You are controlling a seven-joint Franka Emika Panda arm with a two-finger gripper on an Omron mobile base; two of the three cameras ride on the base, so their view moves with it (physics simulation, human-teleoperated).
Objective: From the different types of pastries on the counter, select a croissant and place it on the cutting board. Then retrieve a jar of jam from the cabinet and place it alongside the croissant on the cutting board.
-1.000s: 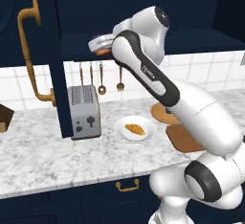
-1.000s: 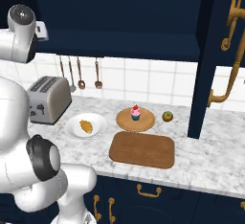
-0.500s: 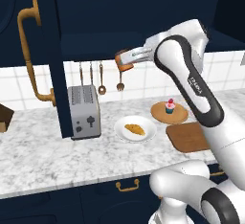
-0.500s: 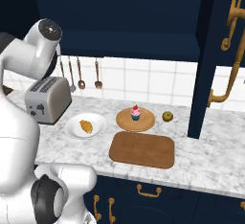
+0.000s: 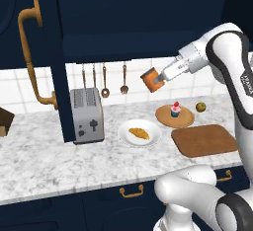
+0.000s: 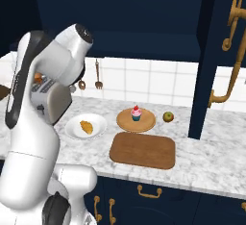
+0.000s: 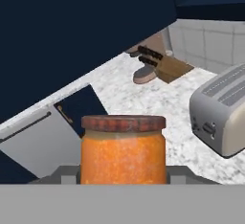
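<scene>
My gripper (image 5: 155,81) is shut on the jar of jam (image 5: 149,80), an orange cylinder with a dark brown lid, held in the air above the counter (image 5: 44,161) between the toaster and the round tan plate. The hand view shows the jar (image 7: 123,149) upright between the fingers. The croissant (image 5: 139,134) (image 6: 86,126) lies on a round white plate (image 5: 154,128). To its right the brown cutting board (image 5: 203,140) (image 6: 142,150) lies bare. A pink-frosted cupcake (image 5: 175,109) (image 6: 136,113) stands on the tan plate. The cabinet door (image 5: 54,52) hangs open at the left.
A silver toaster (image 5: 87,115) stands left of the white plate. A small green fruit (image 5: 200,107) sits behind the cutting board. Utensils (image 5: 105,81) hang on the tiled wall. A knife block (image 7: 160,65) stands at the counter's far left. Another open navy door (image 6: 214,56) is at the right.
The arm has swung right and down, away from the cabinet shelf, carrying the jar out over the counter. The pastries and the board have not moved.
</scene>
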